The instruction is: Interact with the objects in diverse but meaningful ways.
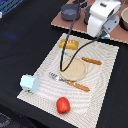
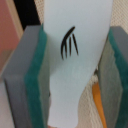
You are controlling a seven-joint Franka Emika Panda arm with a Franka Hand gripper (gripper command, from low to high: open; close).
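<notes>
Slippage is the risk: gripper is closed on a thin white utensil blade, clamped between its green pads; tomato and bread loaf lie well below on the placemat.

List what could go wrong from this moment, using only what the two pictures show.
1. The white piece sits between the jaws and narrows toward one end. It is clamped, but it may tilt or slip out.
2. The black cable loops low over the mat, right beside the loaf. Arm motion could drag the loaf.
3. A pot stands close to the arm, so a swing might knock it.
</notes>
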